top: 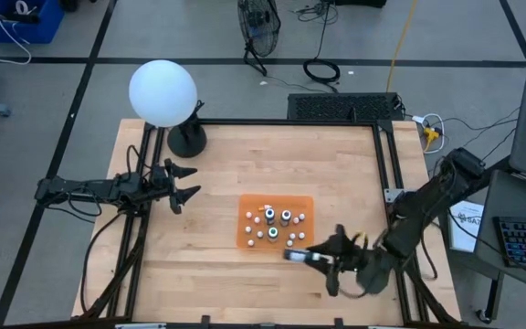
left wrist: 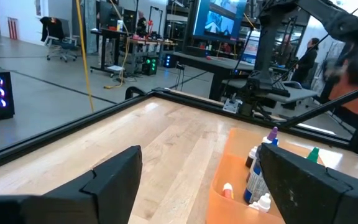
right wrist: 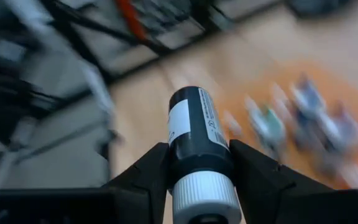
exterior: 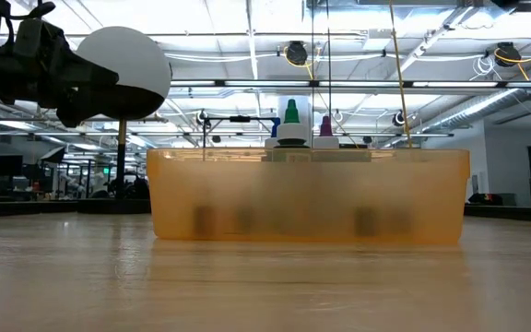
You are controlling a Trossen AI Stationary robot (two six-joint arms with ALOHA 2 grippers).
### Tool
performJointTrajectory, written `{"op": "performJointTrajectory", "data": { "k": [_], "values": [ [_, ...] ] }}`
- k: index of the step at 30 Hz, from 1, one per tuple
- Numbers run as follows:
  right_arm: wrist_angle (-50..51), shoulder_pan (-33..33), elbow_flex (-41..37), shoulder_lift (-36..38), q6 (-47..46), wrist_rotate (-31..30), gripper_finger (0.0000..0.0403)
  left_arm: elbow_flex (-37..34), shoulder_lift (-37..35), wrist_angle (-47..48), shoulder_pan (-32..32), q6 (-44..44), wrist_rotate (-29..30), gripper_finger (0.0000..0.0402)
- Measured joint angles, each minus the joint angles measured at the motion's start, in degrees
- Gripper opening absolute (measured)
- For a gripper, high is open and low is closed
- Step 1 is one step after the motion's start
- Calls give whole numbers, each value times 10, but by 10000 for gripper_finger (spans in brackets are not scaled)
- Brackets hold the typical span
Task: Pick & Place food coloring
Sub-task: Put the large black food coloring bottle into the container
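The orange tray (top: 247, 239) sits mid-table and holds several small food coloring bottles (top: 272, 219) standing upright, colored tips up. In the low view, green (exterior: 290, 112) and purple (exterior: 325, 124) bottle tips rise above the tray wall (exterior: 307, 198). My right gripper (top: 310, 257) hovers off the tray's near right corner, shut on a black bottle (top: 294, 255) with a white label and white cap (right wrist: 205, 196). My left gripper (top: 188, 183) waits open, left of the tray, which shows past its fingers (left wrist: 197, 163). My right gripper pinches the black bottle between its two fingers (right wrist: 149, 171) on the dark body just ahead of the white cap (right wrist: 199, 155). The bottle lies along the fingers, roughly level. Its cap faces the wrist and its base (right wrist: 188, 94) points out toward the tray.
A big white globe (top: 163, 91) on a black base (top: 187, 140) stands at the table's far left corner. Black frame rails (top: 386, 164) run along the table's edges. Bare wood (top: 199, 265) lies left of and nearer than the tray. People and desks show in the room beyond.
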State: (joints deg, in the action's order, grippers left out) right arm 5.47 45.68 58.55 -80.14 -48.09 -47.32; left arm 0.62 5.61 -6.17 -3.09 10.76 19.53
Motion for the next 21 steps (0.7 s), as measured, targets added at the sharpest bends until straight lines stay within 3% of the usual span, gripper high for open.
{"op": "performJointTrajectory", "data": {
  "k": [2, 4, 8, 15, 21],
  "values": [
    [-87, -27, 8, 14, 119, 37, 136, 0, 0, 0, 0, 0, 0, 324],
    [-107, -53, 40, 21, 208, 68, 136, 0, 0, 0, 0, 0, 0, 321],
    [1, -90, 158, 17, 302, 66, 136, 0, 0, 0, 0, 0, 0, 315],
    [282, -154, 422, -64, 287, 65, 135, 0, 0, 0, 0, 0, 0, 313],
    [478, -197, 584, -165, 239, 81, 135, 0, 0, 0, 0, 0, 0, 320]
  ]
}}
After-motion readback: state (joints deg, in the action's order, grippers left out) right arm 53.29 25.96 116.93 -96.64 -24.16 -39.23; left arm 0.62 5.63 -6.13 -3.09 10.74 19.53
